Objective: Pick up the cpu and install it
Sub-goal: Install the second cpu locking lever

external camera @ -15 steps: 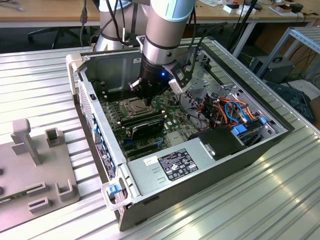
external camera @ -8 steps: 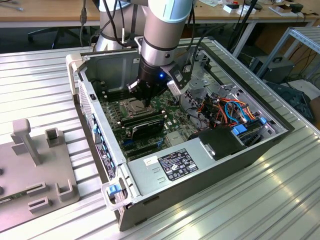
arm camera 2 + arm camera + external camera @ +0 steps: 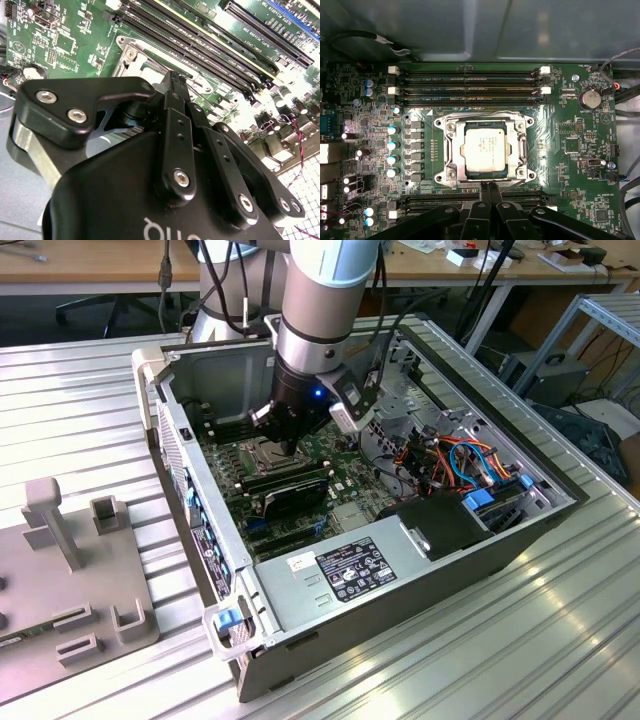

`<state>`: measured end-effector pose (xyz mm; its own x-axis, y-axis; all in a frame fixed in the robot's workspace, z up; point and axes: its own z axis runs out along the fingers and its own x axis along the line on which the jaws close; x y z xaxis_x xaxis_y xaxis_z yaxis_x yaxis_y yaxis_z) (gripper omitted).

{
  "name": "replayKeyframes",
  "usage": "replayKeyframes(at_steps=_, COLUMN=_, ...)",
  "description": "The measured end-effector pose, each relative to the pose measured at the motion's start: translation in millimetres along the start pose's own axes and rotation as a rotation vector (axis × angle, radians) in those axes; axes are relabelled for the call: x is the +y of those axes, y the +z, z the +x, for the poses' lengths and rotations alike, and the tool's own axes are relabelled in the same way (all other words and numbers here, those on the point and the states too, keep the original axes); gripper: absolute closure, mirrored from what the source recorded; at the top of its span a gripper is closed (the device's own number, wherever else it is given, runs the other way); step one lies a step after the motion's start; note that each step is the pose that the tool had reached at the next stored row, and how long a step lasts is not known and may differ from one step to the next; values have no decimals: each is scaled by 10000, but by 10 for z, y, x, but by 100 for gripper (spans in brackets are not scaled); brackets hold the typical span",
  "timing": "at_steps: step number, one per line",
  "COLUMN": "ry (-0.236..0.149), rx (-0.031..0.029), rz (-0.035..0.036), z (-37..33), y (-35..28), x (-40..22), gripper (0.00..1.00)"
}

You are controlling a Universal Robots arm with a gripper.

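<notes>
- Open grey metal computer case (image 3: pixel 545 510) lies on its side on the ribbed aluminium table (image 3: pixel 80 390); my arm reaches down into it over the board.
- Green motherboard (image 3: pixel 570 145) in the first wrist view: long black memory slots (image 3: pixel 470 75) on the far side of the socket, more slots near my fingertips.
- Square metal-framed socket (image 3: pixel 451 150) sits mid-board, and its frame surrounds the chip on all four sides.
- The cpu (image 3: pixel 485 150), a flat square chip with a dull silver-grey top, already lies inside the socket, looks level and square to the frame, apart from my fingers.
- My black gripper (image 3: pixel 487 189) hangs just beside the socket's near edge; fingers (image 3: pixel 481 192) pressed together, tips meeting, nothing between them.
- In the second wrist view the same closed fingers (image 3: pixel 176 107) point down at the socket frame (image 3: pixel 131 55).
- Judgement: placing looks done; seating can't be confirmed from these views.
- To do this well: stay vertical, avoid sideways drag across the chip, keep the tips off the memory slots, and no pressing on the chip top unless it sits flat.
</notes>
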<state>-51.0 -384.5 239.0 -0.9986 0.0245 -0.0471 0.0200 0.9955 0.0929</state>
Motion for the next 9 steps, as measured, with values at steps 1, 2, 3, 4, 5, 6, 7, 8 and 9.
replayKeyframes(at_steps=1, ry=0, rx=0, rz=0, z=9, y=1, x=0, gripper=89)
replayKeyframes(at_steps=2, ry=0, rx=0, rz=0, z=9, y=1, x=0, gripper=89)
replayKeyframes(at_steps=3, ry=0, rx=0, rz=0, z=10, y=1, x=0, gripper=89)
replayKeyframes(at_steps=4, ry=1, rx=-2, rz=1, z=11, y=0, x=0, gripper=89)
replayKeyframes(at_steps=5, ry=0, rx=-8, rz=0, z=14, y=0, x=0, gripper=89)
replayKeyframes(at_steps=6, ry=0, rx=-14, rz=0, z=17, y=0, x=0, gripper=89)
replayKeyframes(at_steps=7, ry=-1, rx=-21, rz=0, z=20, y=0, x=-1, gripper=89)
replayKeyframes(at_steps=8, ry=-2, rx=-30, rz=-1, z=25, y=0, x=-1, gripper=89)
replayKeyframes(at_steps=9, ry=-3, rx=-40, rz=-1, z=30, y=-1, x=-1, gripper=89)
